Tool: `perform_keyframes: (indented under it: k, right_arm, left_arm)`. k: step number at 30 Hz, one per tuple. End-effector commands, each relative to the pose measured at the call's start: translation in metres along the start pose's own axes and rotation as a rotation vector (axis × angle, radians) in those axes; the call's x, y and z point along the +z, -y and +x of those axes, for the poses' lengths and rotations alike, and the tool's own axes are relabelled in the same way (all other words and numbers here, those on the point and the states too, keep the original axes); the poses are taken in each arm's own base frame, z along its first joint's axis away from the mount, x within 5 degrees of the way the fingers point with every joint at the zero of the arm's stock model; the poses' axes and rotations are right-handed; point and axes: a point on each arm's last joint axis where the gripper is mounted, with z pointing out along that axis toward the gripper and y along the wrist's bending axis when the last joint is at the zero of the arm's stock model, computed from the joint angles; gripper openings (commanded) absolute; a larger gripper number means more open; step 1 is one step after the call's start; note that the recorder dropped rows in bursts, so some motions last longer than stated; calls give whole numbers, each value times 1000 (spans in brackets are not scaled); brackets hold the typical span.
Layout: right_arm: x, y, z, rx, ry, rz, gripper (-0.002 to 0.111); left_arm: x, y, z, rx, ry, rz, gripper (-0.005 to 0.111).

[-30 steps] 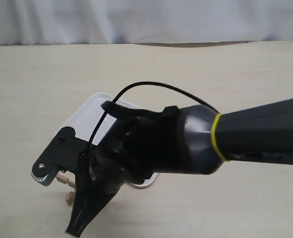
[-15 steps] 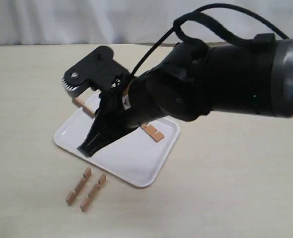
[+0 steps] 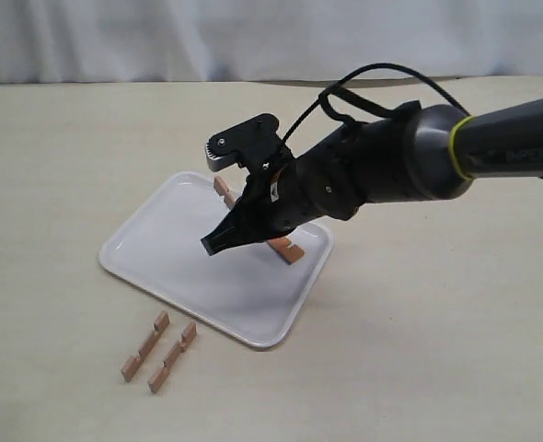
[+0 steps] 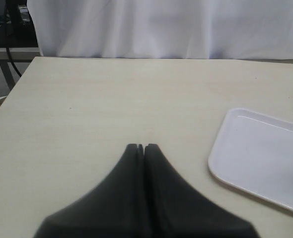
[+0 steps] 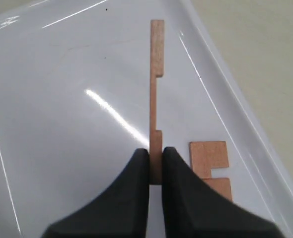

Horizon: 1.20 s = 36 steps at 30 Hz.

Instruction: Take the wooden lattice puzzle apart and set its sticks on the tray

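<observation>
Right claw (image 5: 155,151) clamped on one end of a thin notched stick (image 5: 157,49) over the white tray (image 5: 62,114) — light, stiff, probably best pinched across its flat faces — another stick (image 5: 209,157) lies in the tray, two more sticks (image 3: 145,346) on the table (image 3: 410,368).

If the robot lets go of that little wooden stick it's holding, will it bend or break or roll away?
Probably stiff: the stick juts out straight though the right gripper pinches only one end. Likely light, being thin wood. It's flat-sided with square notches, so it should settle on the tray rather than roll.
</observation>
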Motion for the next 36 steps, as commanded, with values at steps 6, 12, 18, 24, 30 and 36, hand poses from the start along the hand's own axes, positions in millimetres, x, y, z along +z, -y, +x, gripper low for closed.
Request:
perform_keyframes:
  k: [6, 12, 18, 24, 30, 36]
  right_arm:
    - [13, 1, 2, 59, 31, -12, 22]
    - [-3, -2, -8, 155, 69, -32, 52]
    - [-39, -26, -15, -1, 48, -64, 54]
    - [-51, -65, 1, -183, -80, -116, 55]
    - [-58, -107, 19, -519, -152, -188, 55]
    - [-63, -127, 31, -896, -170, -248, 55]
  left_arm:
    - [0, 0, 1, -2, 1, 7, 0]
    - [0, 0, 1, -2, 1, 7, 0]
    - [0, 0, 1, -2, 1, 7, 0]
    - [0, 0, 1, -2, 1, 7, 0]
    - [0, 0, 0, 0, 5, 7, 0]
    - [0, 0, 0, 0, 5, 7, 0]
